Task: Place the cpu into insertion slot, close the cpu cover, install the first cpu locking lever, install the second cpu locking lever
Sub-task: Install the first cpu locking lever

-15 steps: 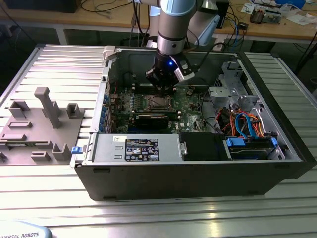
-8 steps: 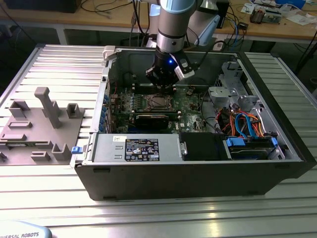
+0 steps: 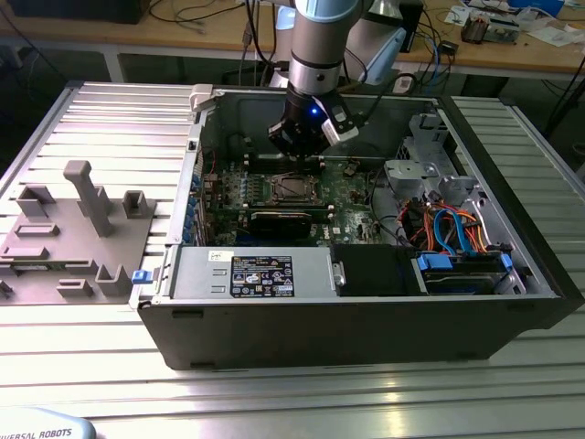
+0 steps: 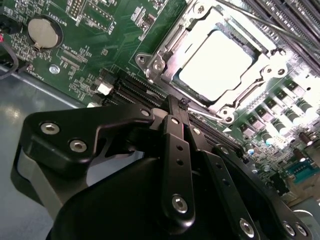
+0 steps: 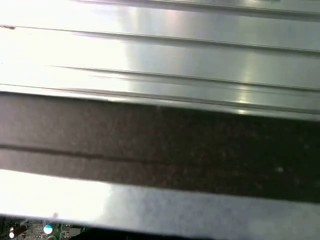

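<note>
Silvery-grey metal marks the cpu (image 4: 216, 64), which is seen in the second wrist view already seated in the insertion slot on the green motherboard (image 4: 95, 45). The cpu cover (image 4: 165, 52) is laid down flat around it as a thin bright frame, with the chip showing through its square opening. From this the first two steps are judged done, and the work in hand is judged to be a locking lever. A thin wire lever (image 4: 207, 116) is seen running along the socket edge nearest the hand; whether it is latched cannot be told. The hand (image 4: 172, 102) is held just beside that edge, its black fingers (image 4: 176, 145) drawn together to a narrow point, and nothing is seen gripped between them. In the exterior view the hand (image 3: 302, 151) is hung low inside the open computer case (image 3: 366, 320), just behind the socket (image 3: 291, 187), with the arm (image 3: 320, 37) reaching down almost vertically from above and the wrist tilted slightly. A lever move here is judged to call for a small, precise press along the socket edge, since the wire is thin and lies close to the board's components. The case rests on a ribbed aluminium desk (image 3: 512, 384).
</note>
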Tool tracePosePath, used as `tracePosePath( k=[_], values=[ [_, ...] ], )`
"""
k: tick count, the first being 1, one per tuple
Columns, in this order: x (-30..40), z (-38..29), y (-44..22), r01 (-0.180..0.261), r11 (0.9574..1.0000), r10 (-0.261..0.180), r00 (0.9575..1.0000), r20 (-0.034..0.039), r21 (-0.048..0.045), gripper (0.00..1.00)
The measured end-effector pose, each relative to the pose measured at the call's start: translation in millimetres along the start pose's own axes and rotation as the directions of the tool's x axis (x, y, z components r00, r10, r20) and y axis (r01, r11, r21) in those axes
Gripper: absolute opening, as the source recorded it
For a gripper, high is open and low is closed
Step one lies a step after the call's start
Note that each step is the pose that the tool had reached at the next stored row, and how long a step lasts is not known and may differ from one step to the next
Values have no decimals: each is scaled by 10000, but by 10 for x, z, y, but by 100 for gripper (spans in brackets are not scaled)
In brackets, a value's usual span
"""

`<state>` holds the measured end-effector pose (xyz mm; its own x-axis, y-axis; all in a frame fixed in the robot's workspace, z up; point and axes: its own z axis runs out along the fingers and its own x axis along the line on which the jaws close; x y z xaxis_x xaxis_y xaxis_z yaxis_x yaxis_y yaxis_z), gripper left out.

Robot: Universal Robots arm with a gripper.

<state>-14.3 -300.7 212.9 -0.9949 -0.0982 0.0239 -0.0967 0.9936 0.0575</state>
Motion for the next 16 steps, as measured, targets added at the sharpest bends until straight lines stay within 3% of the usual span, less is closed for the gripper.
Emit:
tracePosePath(
  k=[11,14,16],
  values=[
    [-5,19,-14,36,10000,-36,10000,-9,0,11],
    [-15,41,-17,45,10000,-45,10000,-23,-1,11],
    [-63,109,-56,47,10000,-47,10000,-66,-7,11]
  ],
)
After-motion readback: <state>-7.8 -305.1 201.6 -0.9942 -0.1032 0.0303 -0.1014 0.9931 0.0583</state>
